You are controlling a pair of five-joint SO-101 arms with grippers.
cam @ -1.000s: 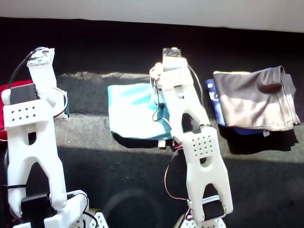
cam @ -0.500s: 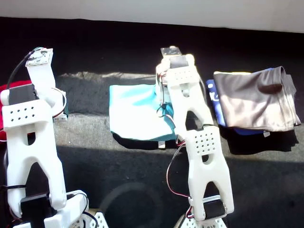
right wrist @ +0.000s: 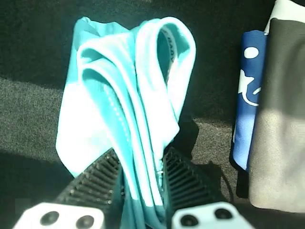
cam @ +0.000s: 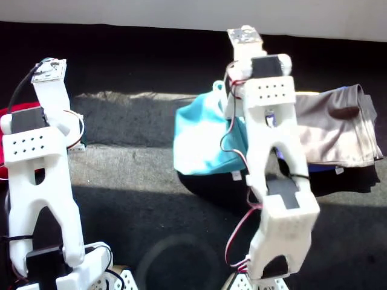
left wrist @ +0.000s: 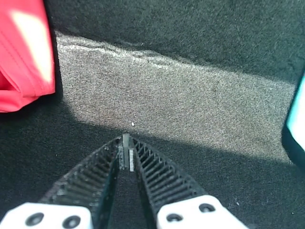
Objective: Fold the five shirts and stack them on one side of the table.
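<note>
A folded teal shirt (cam: 202, 142) hangs lifted off the dark table mat, bunched between the fingers of my right gripper (right wrist: 139, 177), which is shut on it (right wrist: 128, 95). It casts a shadow beneath it. Just to its right a folded grey shirt (cam: 329, 127) lies on top of a blue shirt (right wrist: 248, 95) as a stack. A red shirt (left wrist: 24, 52) lies at the table's left edge (cam: 15, 112). My left gripper (left wrist: 126, 153) is shut on nothing, low over bare mat at the left.
The mat (cam: 127, 163) between the two arms is sunlit grey and dark felt. A pale wall strip (cam: 181, 12) runs along the far edge. The right arm's body (cam: 275, 157) overlaps part of the stack.
My right gripper has lifted the teal shirt and carried it to the right, toward the grey and blue stack. The left arm has stayed still.
</note>
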